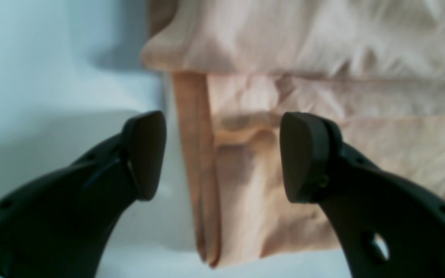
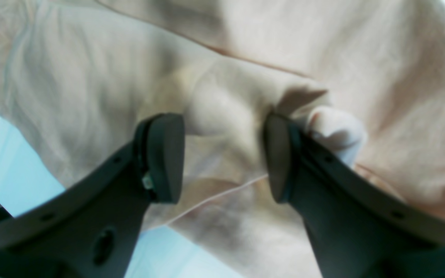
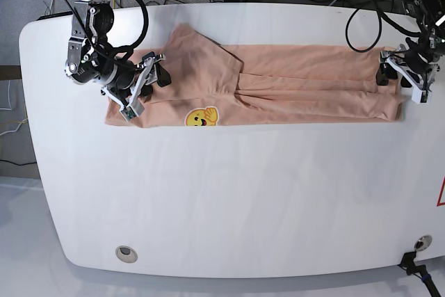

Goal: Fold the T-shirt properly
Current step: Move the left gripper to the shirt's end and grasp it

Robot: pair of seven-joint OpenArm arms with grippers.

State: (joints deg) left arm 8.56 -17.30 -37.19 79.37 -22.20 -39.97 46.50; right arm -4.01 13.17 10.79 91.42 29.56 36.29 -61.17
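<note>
Both pincers wide, gripping nothing: left pincer (image 3: 403, 74) at T-shirt (image 3: 292, 81) hem, right pincer (image 3: 144, 81) over shoulder; uneven pinches risk crooked fold.

So the T-shirt (image 3: 278, 85) is laid out sideways as a long folded strip on the white table (image 3: 229, 199). The right gripper (image 3: 144, 81) sits over the wider end, jaws apart, with the yellow smiley print (image 3: 201, 117) just beside it. The left gripper (image 3: 403, 78) is open at the narrow end, right at the shirt's edge. Cables (image 3: 368, 5) trail behind it.
</note>
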